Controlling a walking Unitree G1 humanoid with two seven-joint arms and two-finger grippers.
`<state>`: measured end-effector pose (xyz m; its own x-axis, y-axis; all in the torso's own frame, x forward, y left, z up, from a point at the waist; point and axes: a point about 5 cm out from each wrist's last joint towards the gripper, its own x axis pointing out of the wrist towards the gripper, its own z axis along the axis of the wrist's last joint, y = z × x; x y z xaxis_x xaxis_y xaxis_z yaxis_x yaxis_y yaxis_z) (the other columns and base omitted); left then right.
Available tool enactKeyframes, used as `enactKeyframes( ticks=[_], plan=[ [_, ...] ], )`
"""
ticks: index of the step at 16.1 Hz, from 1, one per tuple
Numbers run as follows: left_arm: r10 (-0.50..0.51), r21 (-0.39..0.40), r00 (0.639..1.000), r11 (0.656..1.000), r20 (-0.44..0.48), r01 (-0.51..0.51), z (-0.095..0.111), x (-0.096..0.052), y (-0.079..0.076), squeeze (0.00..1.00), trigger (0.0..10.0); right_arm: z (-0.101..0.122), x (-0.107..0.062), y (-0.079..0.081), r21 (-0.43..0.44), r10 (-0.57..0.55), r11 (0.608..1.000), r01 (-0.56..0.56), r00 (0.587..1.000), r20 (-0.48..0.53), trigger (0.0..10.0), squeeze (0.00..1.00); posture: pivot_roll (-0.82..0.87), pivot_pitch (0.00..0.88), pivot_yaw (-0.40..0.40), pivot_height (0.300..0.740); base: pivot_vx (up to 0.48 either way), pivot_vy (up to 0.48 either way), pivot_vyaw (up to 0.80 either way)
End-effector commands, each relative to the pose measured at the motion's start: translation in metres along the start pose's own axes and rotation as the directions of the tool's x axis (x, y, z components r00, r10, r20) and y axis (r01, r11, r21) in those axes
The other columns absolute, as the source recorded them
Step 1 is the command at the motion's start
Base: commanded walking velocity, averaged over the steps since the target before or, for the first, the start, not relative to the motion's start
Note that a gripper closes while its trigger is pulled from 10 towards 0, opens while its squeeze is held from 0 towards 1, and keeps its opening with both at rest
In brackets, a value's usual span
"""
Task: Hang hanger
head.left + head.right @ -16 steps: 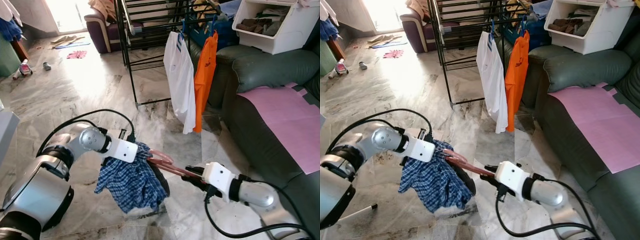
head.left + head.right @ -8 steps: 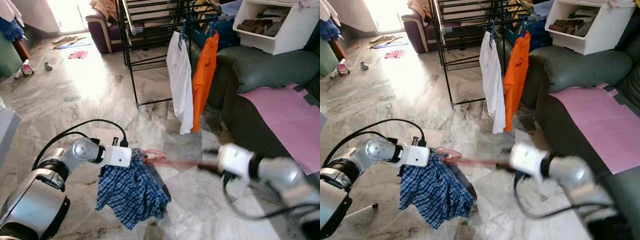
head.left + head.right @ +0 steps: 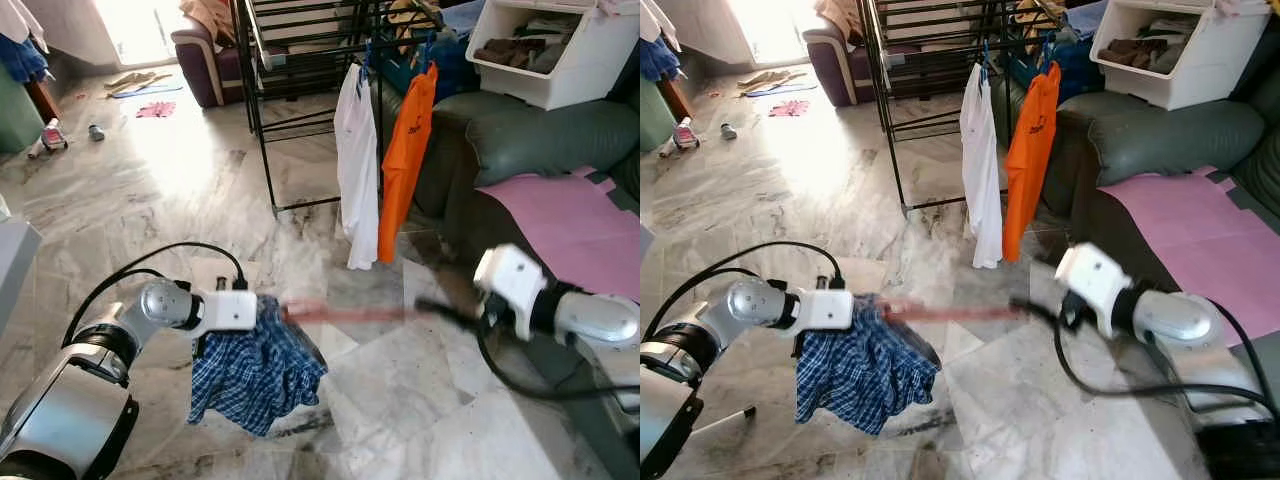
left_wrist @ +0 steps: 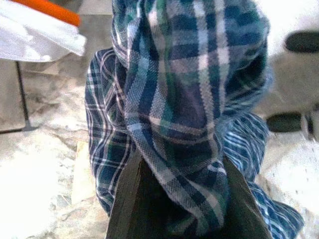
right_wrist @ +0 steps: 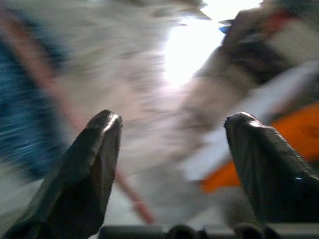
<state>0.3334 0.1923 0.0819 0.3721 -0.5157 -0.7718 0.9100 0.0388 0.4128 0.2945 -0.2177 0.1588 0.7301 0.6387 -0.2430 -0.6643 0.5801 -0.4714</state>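
Observation:
My left gripper [image 3: 258, 312] is shut on a blue plaid shirt [image 3: 255, 365] that hangs from it low over the marble floor; in the left wrist view the cloth [image 4: 184, 109] bunches between the fingers. A pink hanger [image 3: 350, 313], blurred, sticks out of the shirt towards the right. My right gripper [image 3: 428, 305] is at the hanger's far end. The right wrist view shows this gripper [image 5: 172, 124] open, with the pink hanger [image 5: 65, 99] as a streak beside one finger, not clamped.
A black drying rack [image 3: 300, 60] stands ahead with a white shirt [image 3: 357, 170] and an orange shirt [image 3: 405, 160] hung on it. On the right, a dark green sofa [image 3: 540, 140] carries a pink sheet [image 3: 580, 230] and a white bin [image 3: 560, 50]. Clothes lie on the far floor.
My right arm has swung up and to the right, away from the shirt, and its fingers have come open. The hanger now points level. The left gripper with the shirt drifted slightly left.

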Motion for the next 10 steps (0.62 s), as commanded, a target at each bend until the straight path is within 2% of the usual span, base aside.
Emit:
enactKeyframes(
  ticks=[1,3,4,5,6,8,10],
  plan=[
    [0.046,-0.021,0.999,0.999,0.022,-0.046,0.003,-0.003,0.007,0.0,0.0,0.001,-0.003,-0.02,-0.04,-0.201,0.979,0.201,0.98,0.008,10.0,1.0,-0.11,0.0,0.067,0.74,0.0,0.0,0.0],
    [0.079,-0.06,0.996,0.995,0.029,-0.077,0.004,-0.004,0.011,0.0,0.0,0.006,-0.005,-0.032,-0.05,-0.359,0.931,0.361,0.932,0.038,10.0,1.0,-0.1,0.0,0.069,0.74,0.0,0.0,0.0],
    [0.124,-0.123,0.992,0.985,0.034,-0.119,0.006,-0.004,0.017,0.0,0.0,0.009,-0.007,-0.038,-0.032,-0.449,0.892,0.452,0.891,0.061,10.0,1.0,-0.1,0.0,0.072,0.74,0.0,0.0,0.0],
    [0.216,-0.254,0.975,0.947,0.049,-0.197,0.008,-0.005,0.027,0.0,0.0,0.013,-0.006,-0.039,0.005,-0.514,0.857,0.516,0.853,0.088,10.0,1.0,-0.1,0.0,0.076,0.74,0.0,0.0,0.0],
    [0.245,-0.291,0.968,0.932,0.06,-0.218,0.01,-0.006,0.03,0.0,0.0,0.014,-0.005,-0.038,0.017,-0.518,0.854,0.519,0.85,0.096,10.0,1.0,-0.1,0.0,0.076,0.74,0.0,0.0,0.0],
    [0.388,-0.487,0.911,0.827,0.136,-0.28,0.023,-0.006,0.045,0.0,0.0,0.015,0.007,-0.021,0.066,-0.522,0.853,0.518,0.844,0.125,10.0,1.0,-0.09,0.0,0.076,0.74,0.0,0.0,0.0],
    [0.415,-0.568,0.883,0.79,0.222,-0.228,0.032,0.003,0.041,0.0,0.0,0.015,0.019,-0.005,0.114,-0.497,0.867,0.485,0.858,0.131,10.0,1.0,-0.09,0.0,0.075,0.74,0.0,0.0,0.0]
  ],
)
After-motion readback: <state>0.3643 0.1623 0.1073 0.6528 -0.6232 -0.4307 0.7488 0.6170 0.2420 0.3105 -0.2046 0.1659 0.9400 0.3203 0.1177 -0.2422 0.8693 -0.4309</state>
